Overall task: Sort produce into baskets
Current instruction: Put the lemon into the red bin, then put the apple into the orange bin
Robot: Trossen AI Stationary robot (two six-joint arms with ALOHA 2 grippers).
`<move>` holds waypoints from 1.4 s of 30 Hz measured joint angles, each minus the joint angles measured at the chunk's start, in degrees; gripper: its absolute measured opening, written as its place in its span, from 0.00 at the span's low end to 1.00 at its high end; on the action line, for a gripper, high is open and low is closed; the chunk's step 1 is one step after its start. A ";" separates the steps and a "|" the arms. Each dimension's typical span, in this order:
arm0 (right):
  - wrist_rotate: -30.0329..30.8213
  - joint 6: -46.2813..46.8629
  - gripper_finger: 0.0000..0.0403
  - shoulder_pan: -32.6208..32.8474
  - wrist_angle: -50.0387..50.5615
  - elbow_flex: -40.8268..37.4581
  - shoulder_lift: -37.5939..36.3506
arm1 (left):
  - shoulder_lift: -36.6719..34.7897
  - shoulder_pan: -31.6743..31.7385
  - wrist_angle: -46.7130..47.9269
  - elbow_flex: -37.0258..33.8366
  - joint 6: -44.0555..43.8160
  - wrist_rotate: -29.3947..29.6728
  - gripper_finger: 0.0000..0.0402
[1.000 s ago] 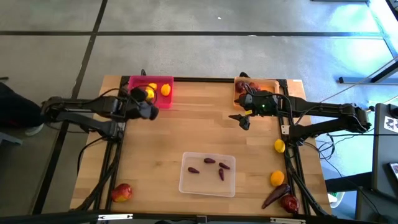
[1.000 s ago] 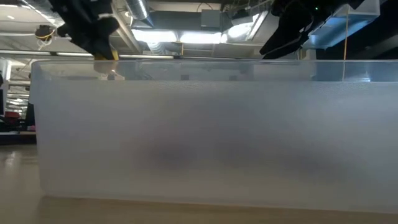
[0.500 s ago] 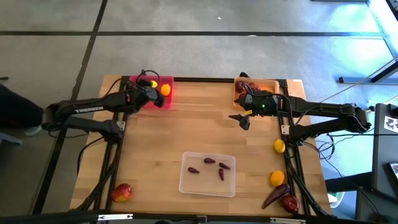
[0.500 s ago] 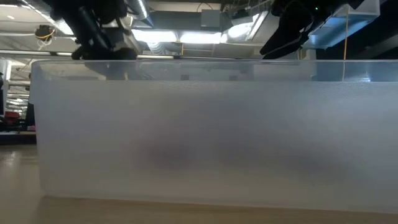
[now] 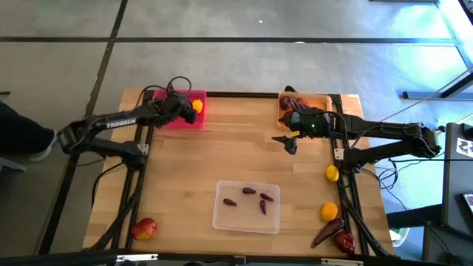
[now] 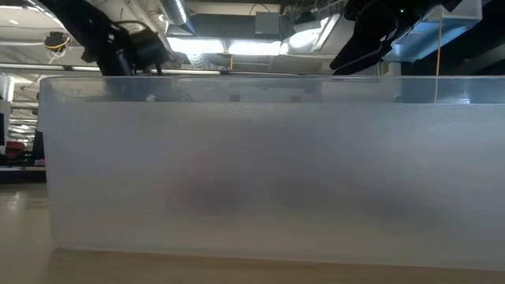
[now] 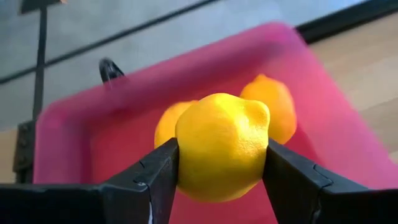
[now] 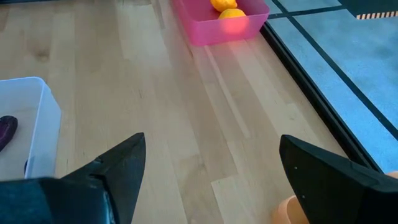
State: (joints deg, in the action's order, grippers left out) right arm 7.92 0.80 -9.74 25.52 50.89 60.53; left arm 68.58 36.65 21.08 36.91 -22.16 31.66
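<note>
My left gripper (image 5: pixel 182 104) is over the bright pink tray (image 5: pixel 168 120), at the table's far left, shut on a yellow lemon (image 7: pixel 221 146). Two more lemons (image 7: pixel 273 106) lie in the pink tray (image 7: pixel 87 143). My right gripper (image 5: pixel 287 140) is open and empty, above the bare wood just near of the orange tray (image 5: pixel 319 100), which holds dark red fruits. The clear tray (image 5: pixel 222 214) at the near middle holds several small purple pods (image 5: pixel 248 191). My left gripper pinches the lemon's two opposite sides (image 7: pixel 185 155) between its two fingers (image 7: pixel 152 183). The fingers come from the table's left, slanting down. The lemon is lifted clear, above the pink tray's floor and the two lemons in it.
Loose on the table: two lemons (image 5: pixel 332 174) (image 5: pixel 329 211), a long purple pod (image 5: pixel 326 233) and a red fruit (image 5: pixel 344 241) at the near right, a red-yellow fruit (image 5: pixel 145 228) at the near left. The clear tray's wall (image 6: pixel 252 173) fills the low view.
My left gripper has carried the lemon toward the table's far edge, from the pink tray's near rim to over its inside. It has stayed shut on the lemon.
</note>
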 joint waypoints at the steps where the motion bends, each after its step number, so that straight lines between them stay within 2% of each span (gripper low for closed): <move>1: 0.00 0.00 0.82 0.00 0.00 0.00 0.00 | 0.70 0.76 0.00 0.00 -0.13 -0.59 0.50; 15: 0.00 0.00 0.82 0.00 0.07 0.00 0.00 | 7.06 5.11 0.56 0.00 0.30 -2.64 0.50; 18: 0.00 0.00 0.82 0.00 0.07 0.00 0.00 | 7.04 5.65 0.56 0.00 1.04 -3.77 0.54; 23: 0.00 0.00 0.82 0.00 0.07 0.00 0.00 | 7.04 7.44 -0.13 0.00 3.34 -10.80 0.64; 28: 0.00 0.04 0.82 0.00 0.10 0.00 0.00 | 6.73 8.11 0.01 0.55 5.12 -11.04 0.69; 36: 0.00 0.19 0.82 0.00 0.44 0.00 0.00 | 5.58 4.59 6.05 6.63 7.73 -11.07 0.70; 42: 0.00 0.22 0.82 0.00 0.44 0.00 0.00 | 2.90 -1.67 9.94 11.06 8.82 -11.16 0.70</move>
State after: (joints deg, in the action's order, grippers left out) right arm 7.92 1.02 -9.74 25.96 50.89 60.53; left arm 71.48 34.98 31.02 47.97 -13.33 20.50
